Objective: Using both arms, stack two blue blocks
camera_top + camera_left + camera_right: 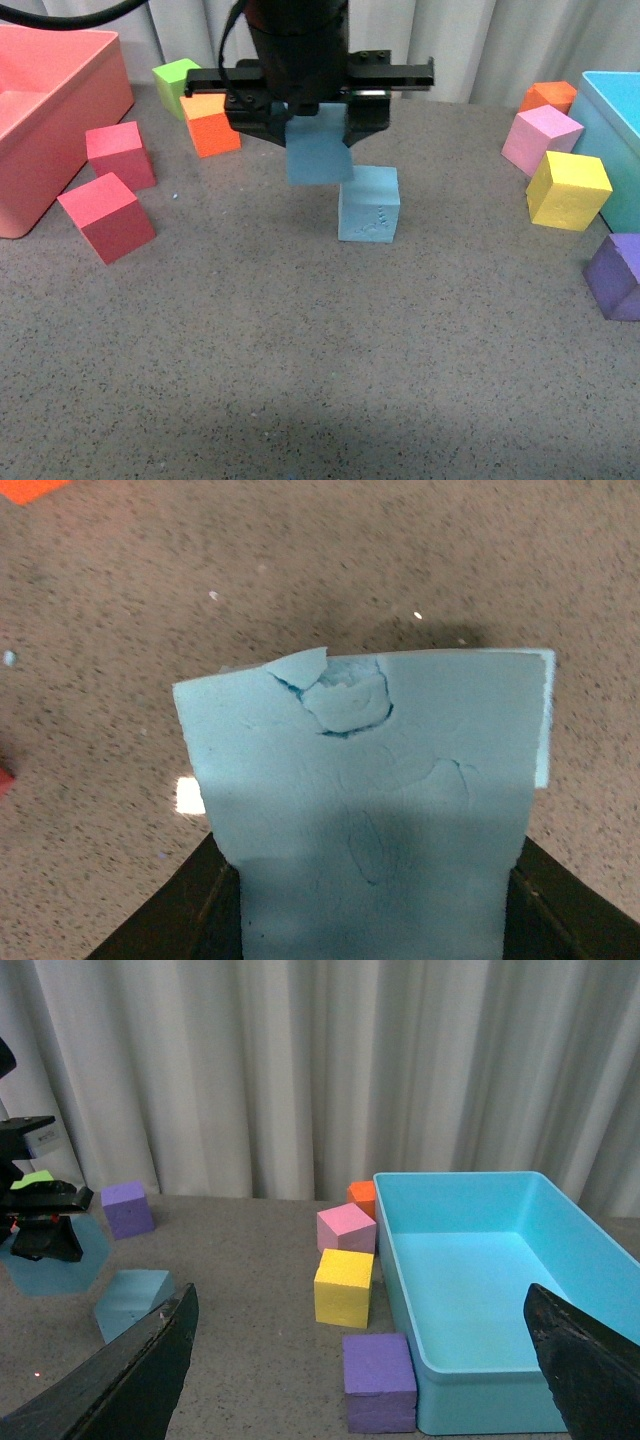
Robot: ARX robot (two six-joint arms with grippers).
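My left gripper (318, 130) is shut on a sky-blue block (318, 152), holding it tilted in the air. The second blue block (369, 204), with an embossed mark on its front, rests on the table just right of and below the held one. In the left wrist view the held block (370, 810) fills the frame between the black fingers (170, 920); its face is torn near the top. From the right wrist view, my right gripper (355, 1380) stands open and empty, far from both blocks (135, 1300) (55, 1260), beside the bin.
A pink bin (40, 120) stands at the left with two red cubes (106, 216), a green cube (176, 82) and an orange cube (212, 125). At the right are a light blue bin (620, 140) and pink (540, 138), yellow (568, 190) and purple (615, 275) cubes.
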